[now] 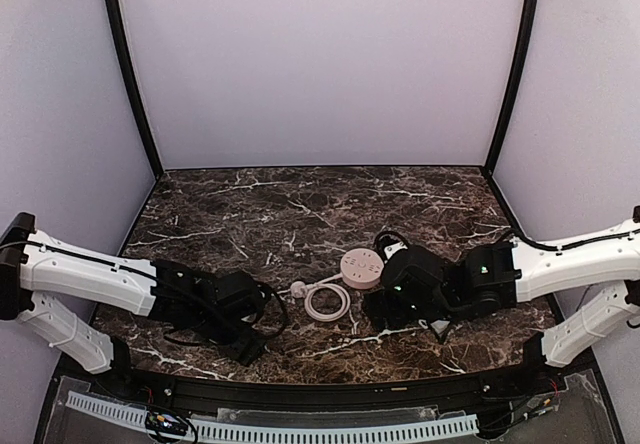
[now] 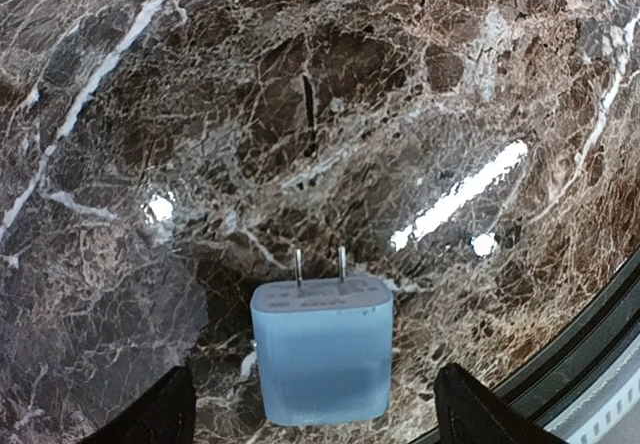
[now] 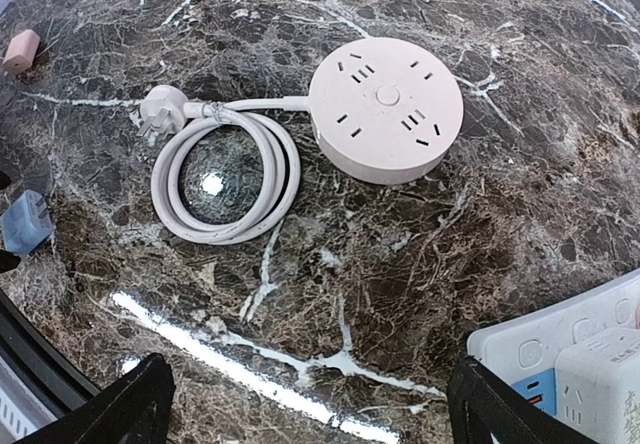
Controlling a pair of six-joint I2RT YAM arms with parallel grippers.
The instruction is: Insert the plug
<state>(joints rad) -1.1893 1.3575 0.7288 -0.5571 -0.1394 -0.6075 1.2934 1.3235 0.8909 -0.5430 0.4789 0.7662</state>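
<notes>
A light blue plug adapter (image 2: pixel 320 354) lies on the marble table (image 2: pixel 300 114) with its two prongs pointing away. My left gripper (image 2: pixel 312 389) is open, its fingers well apart on either side of the adapter without touching it. The adapter also shows at the left edge of the right wrist view (image 3: pixel 25 221). A round pink power strip (image 3: pixel 385 109) (image 1: pixel 361 267) lies mid-table with its coiled cable (image 3: pixel 225 174) and cable plug (image 3: pixel 160 114). My right gripper (image 3: pixel 310 414) (image 1: pixel 385 306) is open and empty, just near of the strip. My left gripper (image 1: pixel 250 332) is low at the front left.
A white power strip (image 3: pixel 560 364) with a white cube plugged in sits at the lower right of the right wrist view. A small pink adapter (image 3: pixel 20 51) lies at the far left. The table's black front rail (image 1: pixel 320 389) runs close on the near side of both grippers.
</notes>
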